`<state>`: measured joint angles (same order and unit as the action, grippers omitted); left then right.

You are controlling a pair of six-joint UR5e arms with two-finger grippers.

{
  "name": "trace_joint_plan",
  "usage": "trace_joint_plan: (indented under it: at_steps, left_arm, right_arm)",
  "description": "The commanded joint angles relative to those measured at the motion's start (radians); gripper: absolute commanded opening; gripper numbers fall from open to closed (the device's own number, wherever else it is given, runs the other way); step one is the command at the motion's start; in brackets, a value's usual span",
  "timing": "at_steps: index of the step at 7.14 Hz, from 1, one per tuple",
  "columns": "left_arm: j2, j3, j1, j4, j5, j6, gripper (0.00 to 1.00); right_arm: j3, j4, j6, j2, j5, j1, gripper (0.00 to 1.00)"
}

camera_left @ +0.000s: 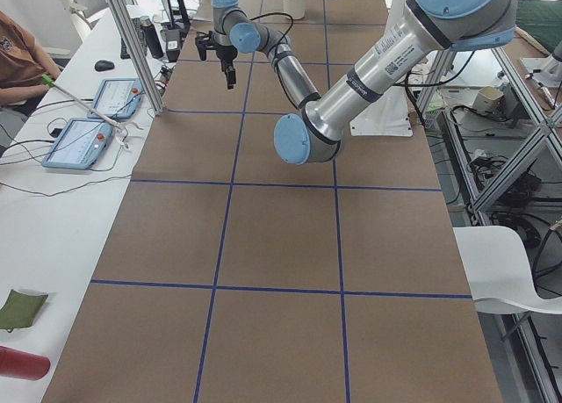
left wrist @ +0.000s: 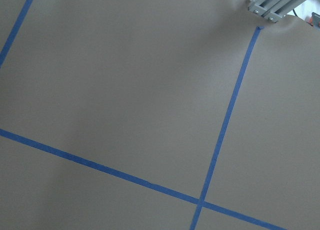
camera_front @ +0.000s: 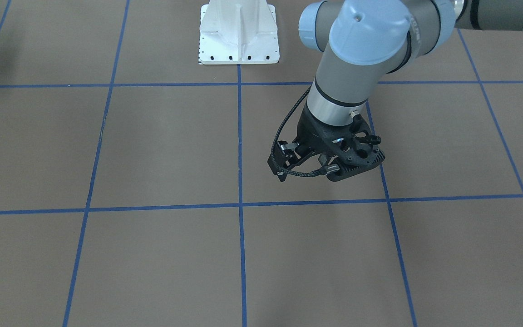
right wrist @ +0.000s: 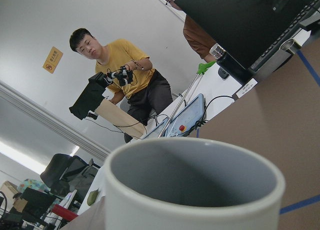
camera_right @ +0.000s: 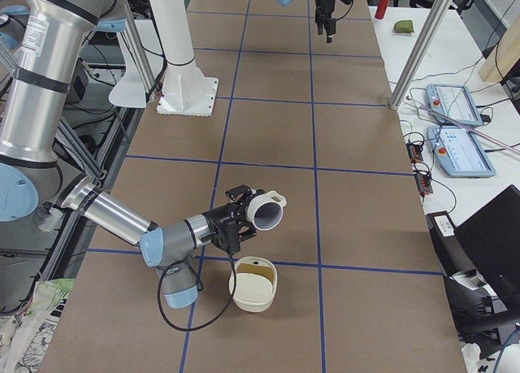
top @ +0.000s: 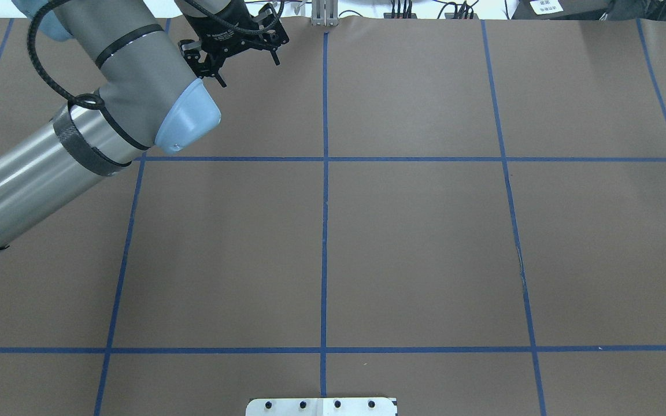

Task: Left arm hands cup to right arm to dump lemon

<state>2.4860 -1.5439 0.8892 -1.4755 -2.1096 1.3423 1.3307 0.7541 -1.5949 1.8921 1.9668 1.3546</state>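
A: Where is the cup?
B: The cup (camera_right: 266,213) is off the desk (camera_right: 357,227), at the tip of the right pincer (camera_right: 244,219). It is tipped on its side, with its mouth turned toward the right camera and its handle on the upper side. It hangs just above a cream bowl (camera_right: 248,298) that stands on a blue tape line.
A: Is the right pincer clamped on it?
B: Yes. Only the side view shows that pincer, and it is small there. The right wrist view gives just the cup's white rim and grey inside, close up.
A: And the lemon?
B: A yellowish patch (camera_right: 257,268) lies inside the bowl, too small to say whether it is the lemon.
A: The left pincer?
B: The left pincer (camera_front: 341,171) hangs over the desk, pointing down, well apart from the cup and near the operators' edge. Its jaws stand wide open.
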Motion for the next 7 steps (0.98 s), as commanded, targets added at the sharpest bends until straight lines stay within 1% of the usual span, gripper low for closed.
trace_joint_plan:
  at_steps: [1, 2, 3, 4, 5, 7]
  left_arm:
    - [-0.015, 0.002, -0.003, -0.008, -0.001, -0.002, 1.0]
    - [-0.019, 0.002, -0.003, -0.009, -0.003, -0.002, 1.0]
    - [-0.022, 0.001, -0.001, -0.012, -0.004, -0.002, 1.0]
    - [-0.022, -0.001, -0.001, -0.014, -0.004, -0.003, 1.0]
    - [-0.022, -0.001, -0.003, -0.014, -0.003, -0.003, 1.0]
    - [-0.022, -0.001, -0.003, -0.014, -0.004, -0.027, 1.0]
  right_arm:
    - [0.225, -0.306, 0.16, -0.001, 0.079, 0.043, 0.22]
    - [0.32, -0.453, 0.246, -0.004, 0.081, 0.043, 0.22]
    - [0.423, -0.645, 0.359, -0.014, 0.084, 0.041, 0.22]
    - [0.514, -0.859, 0.491, -0.055, 0.084, 0.038, 0.22]
    - [0.551, -0.997, 0.566, -0.114, 0.083, 0.022, 0.22]
    - [0.553, -1.195, 0.691, -0.25, 0.048, -0.029, 0.22]
